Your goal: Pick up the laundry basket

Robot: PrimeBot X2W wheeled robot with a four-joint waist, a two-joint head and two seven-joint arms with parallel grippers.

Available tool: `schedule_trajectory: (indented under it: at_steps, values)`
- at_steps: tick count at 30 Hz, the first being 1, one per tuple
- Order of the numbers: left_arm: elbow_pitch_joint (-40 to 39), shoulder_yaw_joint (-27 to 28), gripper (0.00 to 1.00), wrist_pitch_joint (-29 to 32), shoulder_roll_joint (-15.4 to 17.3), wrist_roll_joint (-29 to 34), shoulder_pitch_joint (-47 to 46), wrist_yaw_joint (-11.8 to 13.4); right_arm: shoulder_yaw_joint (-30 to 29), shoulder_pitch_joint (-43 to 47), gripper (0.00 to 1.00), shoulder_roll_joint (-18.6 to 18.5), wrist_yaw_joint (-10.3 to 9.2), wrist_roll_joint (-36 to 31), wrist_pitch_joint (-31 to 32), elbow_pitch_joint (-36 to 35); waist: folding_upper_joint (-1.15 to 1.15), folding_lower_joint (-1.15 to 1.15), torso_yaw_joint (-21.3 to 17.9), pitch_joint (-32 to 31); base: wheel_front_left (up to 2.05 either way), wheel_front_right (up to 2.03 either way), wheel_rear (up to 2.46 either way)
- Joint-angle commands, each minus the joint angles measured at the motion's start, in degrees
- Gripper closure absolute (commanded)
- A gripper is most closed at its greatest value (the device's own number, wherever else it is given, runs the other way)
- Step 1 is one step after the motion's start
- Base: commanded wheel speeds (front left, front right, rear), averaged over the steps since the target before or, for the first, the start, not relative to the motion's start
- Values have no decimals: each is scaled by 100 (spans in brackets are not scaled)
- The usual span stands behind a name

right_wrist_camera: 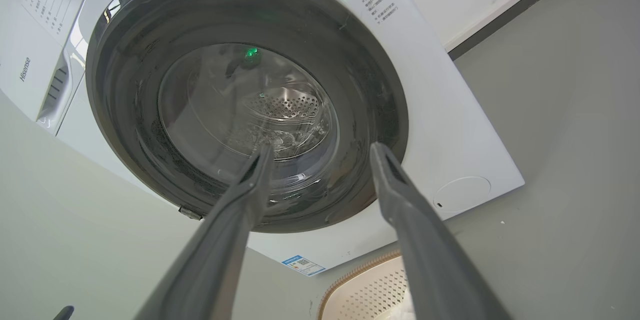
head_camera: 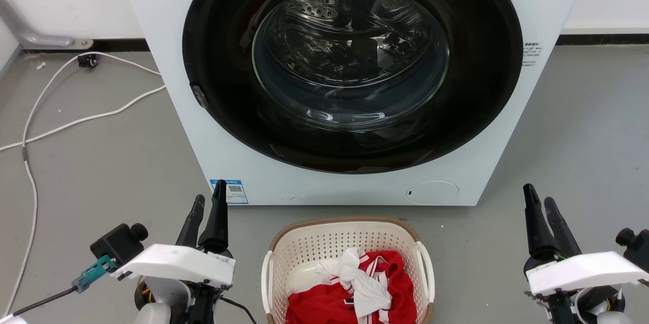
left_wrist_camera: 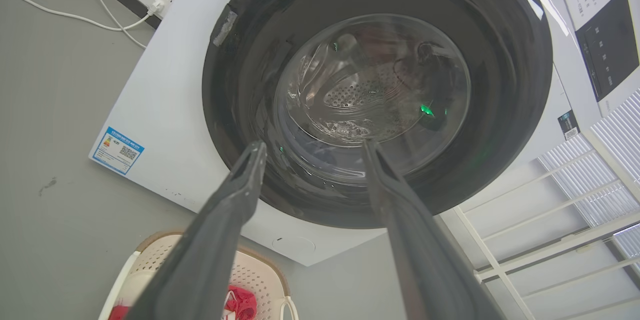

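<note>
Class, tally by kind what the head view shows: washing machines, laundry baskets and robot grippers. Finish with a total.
washing machine: 1
laundry basket: 1
grippers: 2, the left gripper and the right gripper
Total: 4

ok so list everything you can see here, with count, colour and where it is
washing machine: one, white with a dark round glass door, on the floor ahead, door shut
sticker: one, blue and white, lower left corner of the machine's front
laundry basket: one, cream with a brown rim and white side handles, on the floor in front of the machine
clothes: one heap, red and white, inside the basket
cable: one or more, cannot tell, white, on the floor left of the machine
rack: one, white, beside the machine
floor: grey
left gripper: one, dark fingers, open, left of the basket
right gripper: one, dark fingers, open, right of the basket
</note>
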Motion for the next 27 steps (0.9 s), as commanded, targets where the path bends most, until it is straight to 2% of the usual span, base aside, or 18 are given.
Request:
schedule_trajectory:
  at_steps: [1,27]
  values:
    - [-72,-37,0,-62,19,229,-176,17,26,-51,0,-5,1,-252,-62,-88,0,0,1,1,0,0,0]
    - [58,-385,0,-500,81,2207,-343,269,162,-29,0,5,1,-2350,-387,-128,0,0,39,12,0,0,0]
